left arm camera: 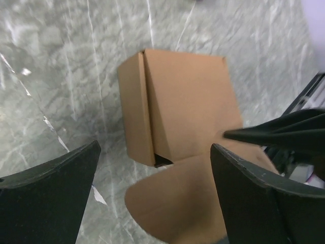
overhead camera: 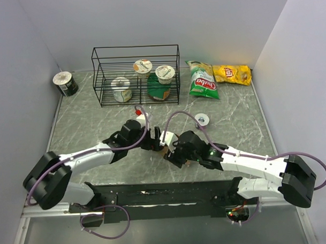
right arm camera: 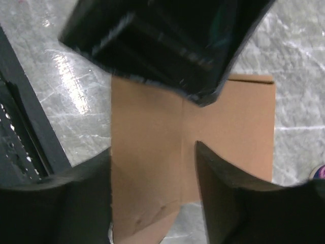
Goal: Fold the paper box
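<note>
The paper box (left arm camera: 188,96) is plain brown cardboard, partly folded, lying on the marble table. A side panel stands along its left edge and a rounded flap (left arm camera: 177,203) sticks out toward the camera. My left gripper (left arm camera: 155,203) is open wide just above that flap. My right gripper (right arm camera: 152,198) is open over the box (right arm camera: 147,152), with its fingers either side of a fold line; its right finger (right arm camera: 238,193) overlaps the cardboard. In the top view both grippers meet at the table's middle, and only a sliver of box (overhead camera: 165,150) shows between them.
A black wire rack (overhead camera: 135,75) at the back holds several yogurt cups. A green snack bag (overhead camera: 202,80) and a yellow chip bag (overhead camera: 232,74) lie at the back right. A tin (overhead camera: 65,83) stands back left. A small round lid (overhead camera: 203,119) lies near the right arm.
</note>
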Robot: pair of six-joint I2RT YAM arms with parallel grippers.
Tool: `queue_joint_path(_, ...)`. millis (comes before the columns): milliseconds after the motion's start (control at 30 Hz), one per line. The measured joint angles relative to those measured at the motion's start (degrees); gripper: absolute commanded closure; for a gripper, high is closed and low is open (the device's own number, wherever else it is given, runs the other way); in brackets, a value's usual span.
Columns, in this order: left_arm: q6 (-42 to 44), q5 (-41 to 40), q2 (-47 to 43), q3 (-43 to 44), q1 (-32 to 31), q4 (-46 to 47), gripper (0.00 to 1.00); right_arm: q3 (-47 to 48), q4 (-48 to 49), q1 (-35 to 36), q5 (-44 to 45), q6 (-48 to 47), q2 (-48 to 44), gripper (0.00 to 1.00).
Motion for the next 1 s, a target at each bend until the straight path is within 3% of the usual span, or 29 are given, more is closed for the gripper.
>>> queue_joint_path(233, 0.9, 1.6, 5.9, 0.1, 0.1, 1.7, 0.23, 0.0, -1.0, 0.0, -0.1, 1.0, -3.6, 0.13)
queue_joint_path(400, 1.6, 1.6, 8.2, 0.5, 0.1, 2.8, 0.39, 0.2, -1.0, 0.0, -3.1, 3.0, -8.6, 0.06)
queue_joint_path(533, 1.7, 1.6, 9.6, 0.6, 0.1, 3.9, 0.54, 1.4, -0.3, -0.8, -5.0, 7.5, -9.4, 0.07)
queue_joint_path(667, 1.8, 2.0, 10.1, 0.6, 0.0, 5.5, 0.63, 5.3, -1.1, -7.4, -6.2, 12.9, -4.9, 0.07)
queue_joint_path(833, 1.9, 2.0, 10.5, 0.6, 0.0, 6.8, 0.6, 6.2, -1.9, -13.7, -6.8, 14.3, 1.2, 0.06)
queue_joint_path(1000, 2.1, 1.0, 10.5, 0.6, 0.0, 6.7, 0.27, 8.9, -4.3, -17.3, -8.6, 13.5, 7.5, 0.07)
